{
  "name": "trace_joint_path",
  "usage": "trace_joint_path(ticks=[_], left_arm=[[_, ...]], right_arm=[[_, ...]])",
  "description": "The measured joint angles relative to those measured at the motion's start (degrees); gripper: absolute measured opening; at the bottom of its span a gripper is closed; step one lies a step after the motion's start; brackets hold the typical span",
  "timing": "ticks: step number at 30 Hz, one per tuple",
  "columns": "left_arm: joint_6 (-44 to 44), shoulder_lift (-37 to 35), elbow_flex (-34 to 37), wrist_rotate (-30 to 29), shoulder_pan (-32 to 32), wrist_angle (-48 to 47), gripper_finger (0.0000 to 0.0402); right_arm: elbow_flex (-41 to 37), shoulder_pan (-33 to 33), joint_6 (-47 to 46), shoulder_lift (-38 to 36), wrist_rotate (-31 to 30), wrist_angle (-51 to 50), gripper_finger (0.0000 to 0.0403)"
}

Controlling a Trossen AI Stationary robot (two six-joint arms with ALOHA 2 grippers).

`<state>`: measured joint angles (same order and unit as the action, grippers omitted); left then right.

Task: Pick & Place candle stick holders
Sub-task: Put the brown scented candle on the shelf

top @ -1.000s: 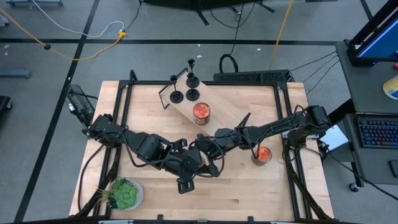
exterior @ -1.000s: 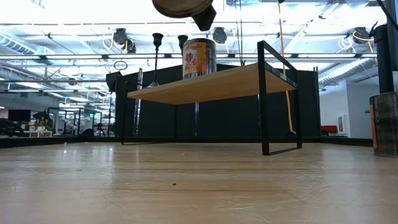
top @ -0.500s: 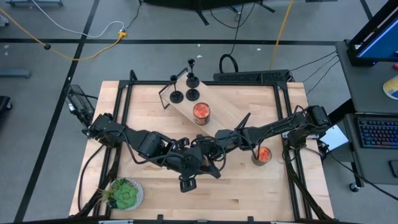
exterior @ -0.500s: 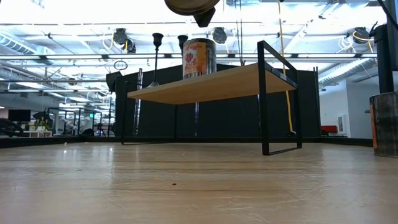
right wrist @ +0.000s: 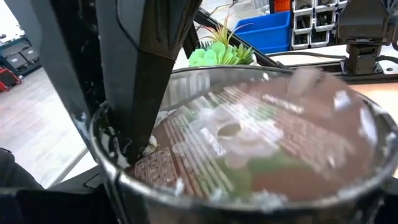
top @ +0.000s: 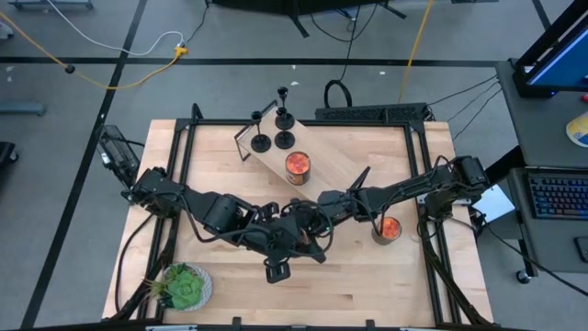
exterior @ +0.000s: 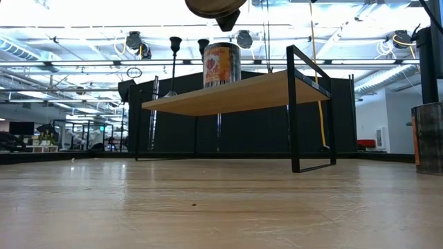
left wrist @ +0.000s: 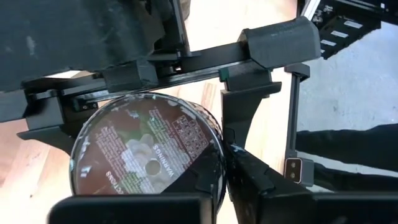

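Holders (top: 273, 129) upright on shelf (top: 317, 164) at surface (top: 367, 285) rear | tin (top: 297, 166) beside them | second tin (top: 387, 230) right | plant (top: 184, 287) front-left | left hand (top: 292, 237) and right hand (top: 308, 225) both grasping third tin (left wrist: 146, 155) mid-surface

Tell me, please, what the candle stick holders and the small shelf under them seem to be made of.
The candle stick holders look like black metal with a matte finish: thin stems, no shine, though painted wood is possible. The shelf looks like a pale, unvarnished wood board on a thin black frame, probably metal.
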<state>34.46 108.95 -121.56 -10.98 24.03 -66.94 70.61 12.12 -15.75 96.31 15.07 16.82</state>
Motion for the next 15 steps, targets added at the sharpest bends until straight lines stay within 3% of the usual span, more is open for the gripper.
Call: trace_joint_path(ticks=[15], left_arm=[[2.2,-2.5,0.1,0.3,0.0,0.6,0.0132]], right_arm=[[0.0,0.0,0.5,-0.3,-1.5,-0.5,0.0344]])
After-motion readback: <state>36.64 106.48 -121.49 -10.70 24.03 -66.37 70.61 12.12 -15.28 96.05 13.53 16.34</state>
